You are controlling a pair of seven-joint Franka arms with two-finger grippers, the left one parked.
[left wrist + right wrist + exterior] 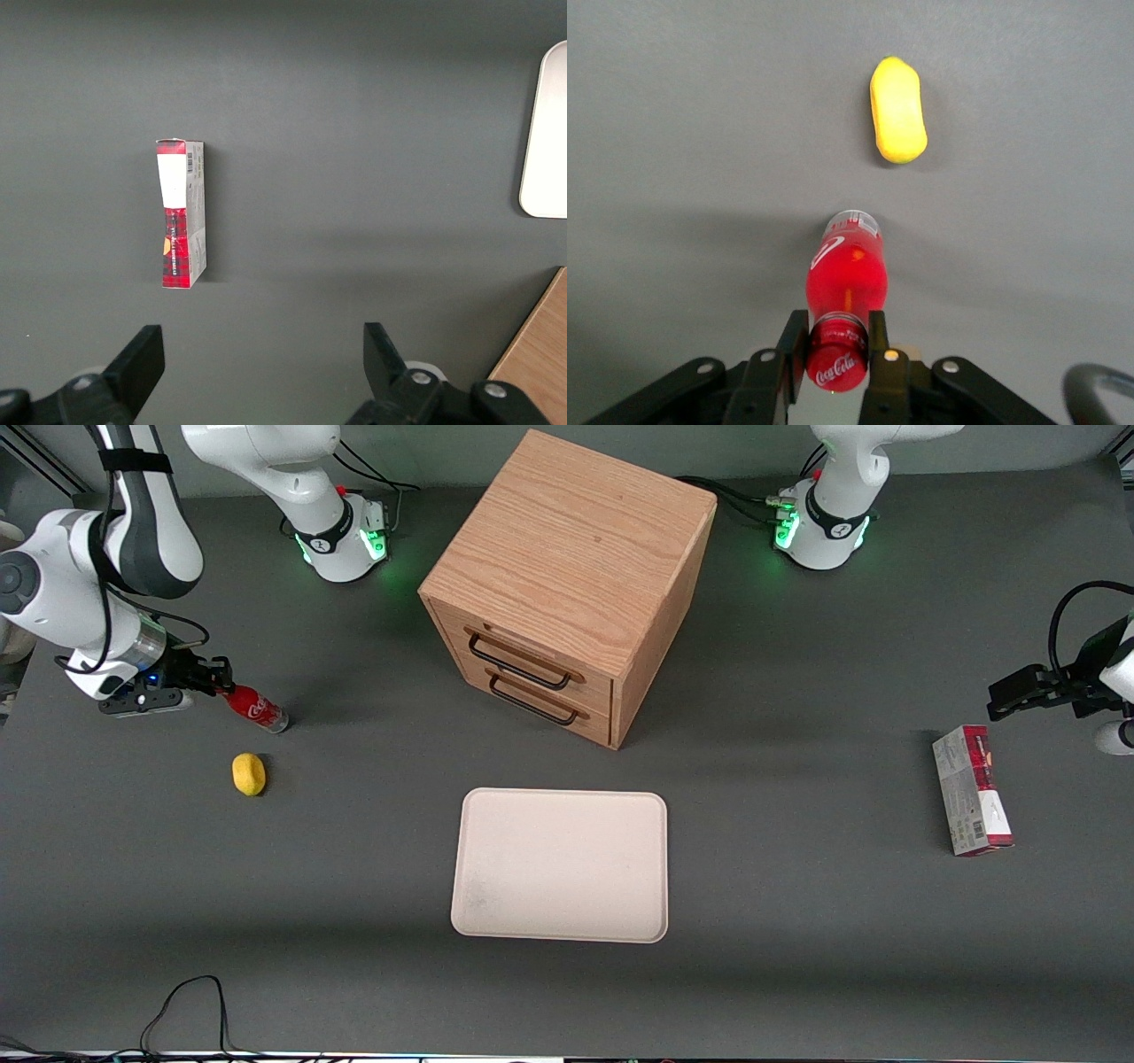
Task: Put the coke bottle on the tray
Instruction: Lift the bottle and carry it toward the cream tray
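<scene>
The coke bottle [255, 710] is a small red bottle with a white script logo, upright, its clear base low near the table. My right gripper [217, 679] is shut on its red cap at the working arm's end of the table. In the right wrist view the fingers [879, 341] clamp the cap of the coke bottle [846, 279], gripper [835, 341]. The cream-white tray [560, 865] lies flat near the table's middle, nearer the front camera than the cabinet, far sideways from the bottle. Its corner shows in the left wrist view [545, 133].
A yellow lemon [249, 774] lies close to the bottle, nearer the front camera; it also shows in the right wrist view [897, 111]. An oak drawer cabinet [567, 584] stands mid-table. A red-and-grey carton [971, 802] lies toward the parked arm's end.
</scene>
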